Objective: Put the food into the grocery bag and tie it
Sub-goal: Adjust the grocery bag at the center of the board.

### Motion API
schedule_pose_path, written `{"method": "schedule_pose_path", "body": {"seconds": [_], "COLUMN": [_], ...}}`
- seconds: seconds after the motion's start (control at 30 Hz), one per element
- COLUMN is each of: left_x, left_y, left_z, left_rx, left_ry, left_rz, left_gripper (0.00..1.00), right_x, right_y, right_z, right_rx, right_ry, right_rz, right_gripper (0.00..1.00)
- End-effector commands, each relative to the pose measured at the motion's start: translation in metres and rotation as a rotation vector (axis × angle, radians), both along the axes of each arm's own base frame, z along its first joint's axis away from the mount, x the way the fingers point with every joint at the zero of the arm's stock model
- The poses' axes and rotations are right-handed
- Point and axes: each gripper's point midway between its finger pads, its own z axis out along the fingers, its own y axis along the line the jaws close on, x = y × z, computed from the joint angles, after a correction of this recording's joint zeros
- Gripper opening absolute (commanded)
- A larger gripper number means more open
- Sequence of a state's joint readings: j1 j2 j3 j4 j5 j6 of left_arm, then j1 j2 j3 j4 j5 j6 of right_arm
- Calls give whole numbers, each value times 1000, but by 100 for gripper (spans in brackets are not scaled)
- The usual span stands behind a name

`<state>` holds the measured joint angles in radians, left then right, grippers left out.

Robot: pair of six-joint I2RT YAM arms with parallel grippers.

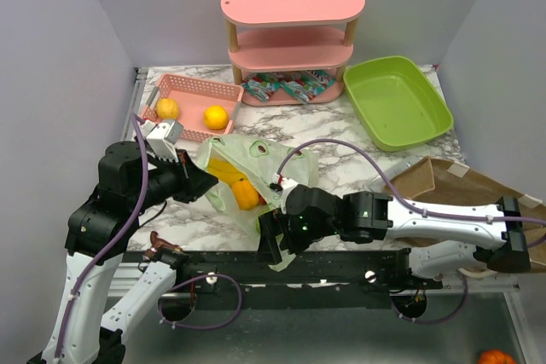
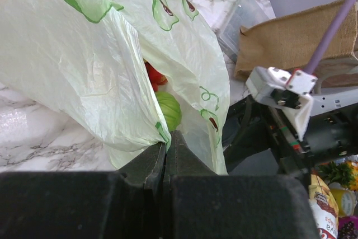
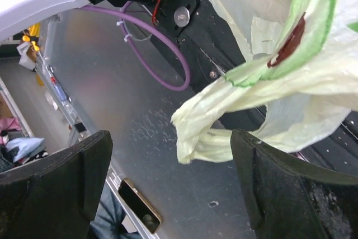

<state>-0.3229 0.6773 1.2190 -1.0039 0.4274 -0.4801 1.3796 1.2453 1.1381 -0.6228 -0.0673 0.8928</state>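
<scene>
**Left tool pinching the bag, right tool spread**

Your left tool (image 2: 166, 138) was pressed together on the rim of the thin, translucent pale-green plastic grocery bag (image 1: 256, 153) printed with halved avocados. The bag lay at the middle of the marbled surface's (image 1: 328, 121) front edge. Inside showed an orange bell pepper (image 1: 246, 195), a small red fruit (image 2: 156, 76) and a pale green leafy head (image 2: 169, 110). Your right tool (image 3: 173, 166) stood spread wide beyond that front edge, with a loose end of the bag hanging between its fingers and touching neither. Teal-and-red snack packets (image 1: 290, 87) lay on the pink shelf's (image 1: 290, 2) bottom tier.
</scene>
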Motion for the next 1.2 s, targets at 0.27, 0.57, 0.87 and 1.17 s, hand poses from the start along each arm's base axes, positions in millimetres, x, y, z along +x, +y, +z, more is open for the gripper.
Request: {"method": "schedule_pose_path", "body": {"seconds": [0.27, 0.57, 0.87, 1.17], "left_x": [0, 0, -11, -13], "left_y": [2, 2, 2, -4], "left_z": [-5, -7, 36, 95], "left_rx": [8, 13, -32, -116], "left_ry": [-3, -2, -35, -88], "left_rz": [10, 3, 3, -2], "left_gripper": [0, 0, 0, 0], "right_x": [0, -11, 38, 102], "right_y": [33, 44, 36, -27], "right_z": [-27, -25, 64, 235], "right_rx": [66, 67, 64, 277], "right_ry": [12, 8, -210, -500], "right_rz": [-29, 0, -180, -508], "right_gripper": [64, 25, 1, 1]}}
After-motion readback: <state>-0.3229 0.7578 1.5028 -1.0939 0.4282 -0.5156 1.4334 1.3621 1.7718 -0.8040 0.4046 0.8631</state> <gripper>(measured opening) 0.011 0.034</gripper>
